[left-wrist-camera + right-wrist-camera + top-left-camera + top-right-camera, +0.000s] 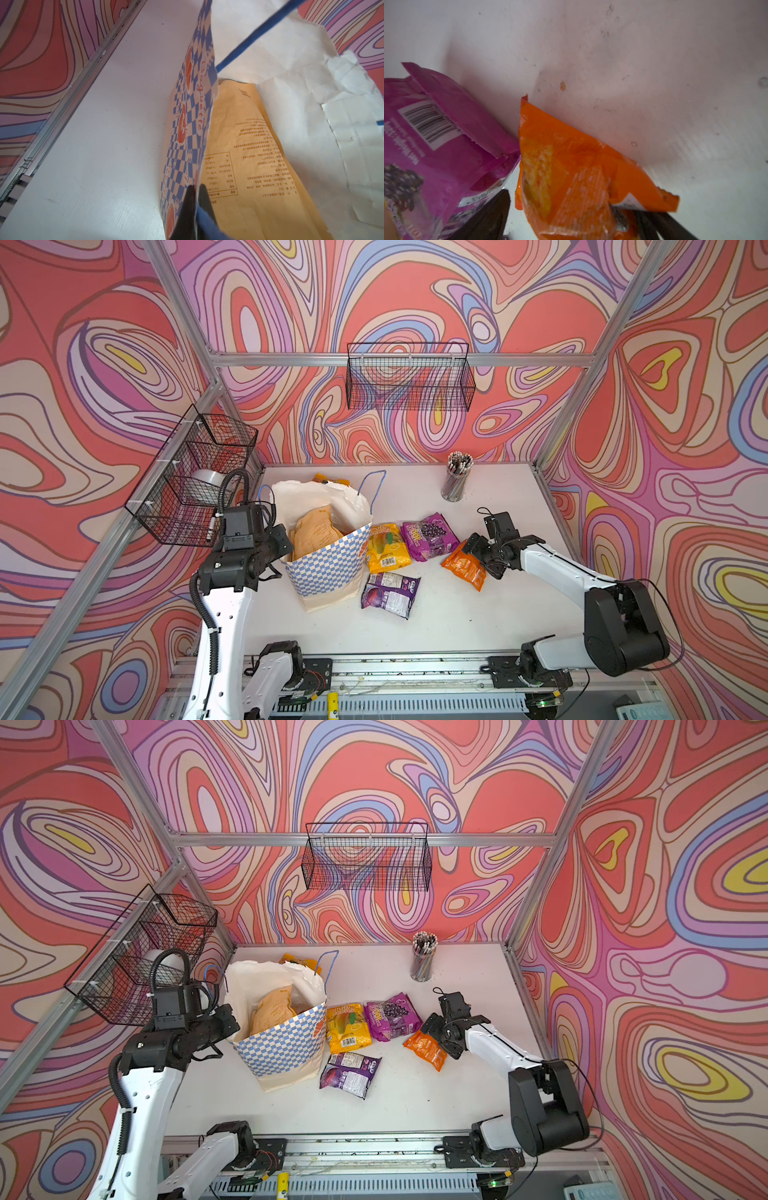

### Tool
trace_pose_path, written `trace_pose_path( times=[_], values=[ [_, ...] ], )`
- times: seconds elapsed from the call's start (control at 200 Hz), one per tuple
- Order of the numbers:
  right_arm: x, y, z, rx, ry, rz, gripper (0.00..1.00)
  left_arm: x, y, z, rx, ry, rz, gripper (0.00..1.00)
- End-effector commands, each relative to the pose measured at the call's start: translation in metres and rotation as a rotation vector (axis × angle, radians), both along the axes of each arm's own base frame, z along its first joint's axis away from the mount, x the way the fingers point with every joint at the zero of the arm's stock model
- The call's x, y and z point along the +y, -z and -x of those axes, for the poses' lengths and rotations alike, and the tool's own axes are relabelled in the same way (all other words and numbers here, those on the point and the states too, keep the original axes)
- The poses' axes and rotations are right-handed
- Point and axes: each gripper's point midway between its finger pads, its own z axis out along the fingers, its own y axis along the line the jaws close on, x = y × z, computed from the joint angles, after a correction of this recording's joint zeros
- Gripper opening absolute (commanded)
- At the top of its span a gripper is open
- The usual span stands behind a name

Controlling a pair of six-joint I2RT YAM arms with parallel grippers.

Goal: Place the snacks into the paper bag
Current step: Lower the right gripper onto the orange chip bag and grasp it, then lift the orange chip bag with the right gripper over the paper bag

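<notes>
The paper bag [324, 568] [282, 1048], blue-and-white checkered, stands open at the table's left. My left gripper [287, 545] [196, 195] is shut on its near-left rim [187, 124]. A yellow packet [316, 531] [249, 155] leans inside it. On the table to its right lie a yellow snack [386, 547], a purple one [428, 535] [436, 145], another purple one [388, 593] and an orange one [463, 566] [571, 166]. Another yellow packet [330, 480] peeks out behind the bag. My right gripper [482, 558] [571, 218] is open, its fingers on either side of the orange snack's end.
A cup of pencils [456, 481] stands at the back right of the table. One black wire basket [195, 481] hangs on the left frame close to my left arm. Another wire basket [409, 377] hangs on the back wall.
</notes>
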Motion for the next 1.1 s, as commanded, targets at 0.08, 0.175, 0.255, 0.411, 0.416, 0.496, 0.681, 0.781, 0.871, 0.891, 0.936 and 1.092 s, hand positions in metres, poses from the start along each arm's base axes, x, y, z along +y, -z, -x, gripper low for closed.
trace_pose_path(
  times=[0.08,0.175,0.255,0.411,0.416,0.496,0.681,0.781,0.871,0.891,0.936,1.092],
  values=[
    [-0.003,0.016,0.006,0.049,0.038,-0.001,0.88,-0.003,-0.003,-0.001,-0.025,0.016,0.005,0.0],
    [-0.003,0.015,0.006,0.043,0.037,-0.005,0.85,-0.003,-0.003,-0.001,-0.024,0.016,0.006,0.0],
    [0.002,0.01,0.003,0.018,0.02,-0.029,0.81,-0.004,-0.003,-0.001,-0.025,0.018,0.006,0.0],
    [0.007,-0.004,-0.004,-0.027,-0.008,-0.049,0.67,-0.004,-0.004,0.001,-0.027,0.019,0.003,0.0],
    [0.007,-0.005,-0.004,-0.03,-0.01,-0.05,0.66,-0.004,-0.004,0.001,-0.026,0.019,0.003,0.0],
    [0.009,-0.012,-0.005,-0.049,-0.013,-0.063,0.6,-0.004,-0.005,0.002,-0.031,0.022,0.005,0.0],
    [0.007,-0.042,-0.008,-0.112,-0.019,-0.059,0.52,-0.006,-0.008,0.002,-0.037,0.03,0.009,0.0],
    [0.006,-0.073,-0.012,-0.186,-0.048,-0.043,0.49,-0.01,-0.011,0.003,-0.045,0.045,0.025,0.0],
    [0.01,-0.113,-0.021,-0.297,-0.103,-0.043,0.48,-0.013,-0.014,0.004,-0.052,0.059,0.034,0.0],
    [0.012,-0.122,-0.022,-0.318,-0.115,-0.046,0.48,-0.013,-0.015,0.004,-0.054,0.059,0.034,0.0],
    [0.016,-0.141,-0.025,-0.364,-0.145,-0.055,0.46,-0.013,-0.016,0.005,-0.055,0.059,0.034,0.0],
    [0.044,-0.21,-0.035,-0.524,-0.28,-0.06,0.42,-0.013,-0.016,0.007,-0.052,0.066,0.028,0.0]
  ],
)
